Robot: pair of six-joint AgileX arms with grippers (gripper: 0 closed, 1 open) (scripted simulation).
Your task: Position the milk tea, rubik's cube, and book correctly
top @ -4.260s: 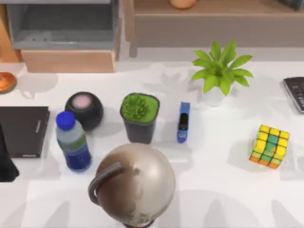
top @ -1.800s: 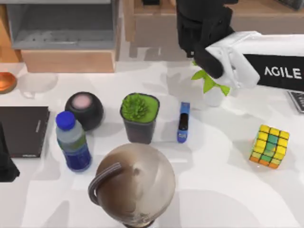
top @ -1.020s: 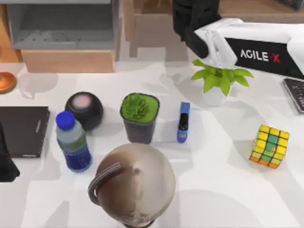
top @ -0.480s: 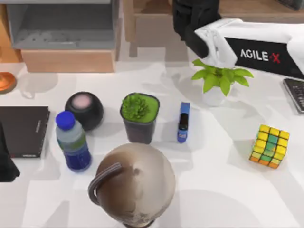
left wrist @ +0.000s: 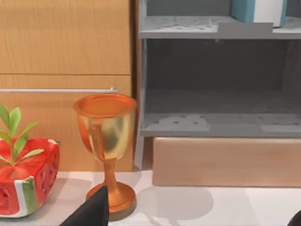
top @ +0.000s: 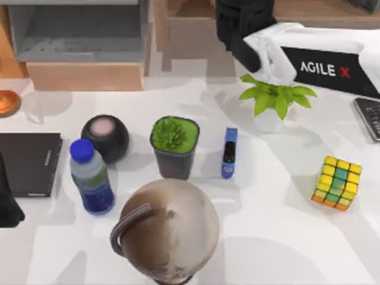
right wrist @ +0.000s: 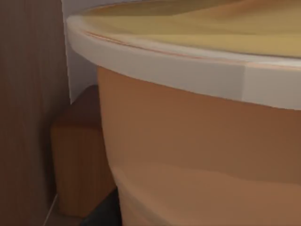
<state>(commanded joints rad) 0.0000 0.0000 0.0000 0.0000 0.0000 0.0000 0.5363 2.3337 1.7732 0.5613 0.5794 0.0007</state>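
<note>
Top view, right arm: the white AgileX right arm point(top: 314, 65) reached in from the right edge to the wooden shelf point(top: 249, 29) at the back; the right gripper point(top: 240, 27) was a dark mass over the shelf, and whether its fingers were released or clenched could not be told.
Top view, left arm: a dark part of the left arm point(top: 9, 205) sat at the left edge, cut off by the frame.
Top view, rubik's cube: the rubik's cube point(top: 337, 183) stood alone near the right edge of the worktop point(top: 279, 237), with bare surface on all sides.
Top view, crowded middle: a black book point(top: 28, 164), blue-capped bottle point(top: 91, 177), dark round speaker point(top: 105, 138), dark pot of green plant point(top: 174, 146) and small blue device point(top: 229, 152) stood close together; a globe point(top: 166, 231) was cut off at the bottom edge.
Top view, back right: a leafy plant in a white pot point(top: 272, 102) stood just below the arm.
Left wrist view: an orange goblet point(left wrist: 106, 150) stood before a grey cabinet point(left wrist: 216, 84); the book point(left wrist: 258, 10), teal, sat on its upper shelf, cut off by the frame. A watermelon planter point(left wrist: 26, 181) was near the goblet.
Right wrist view: the milk tea point(right wrist: 202, 117), an orange cup with a pale rim, sat very close, cut off on most sides.
</note>
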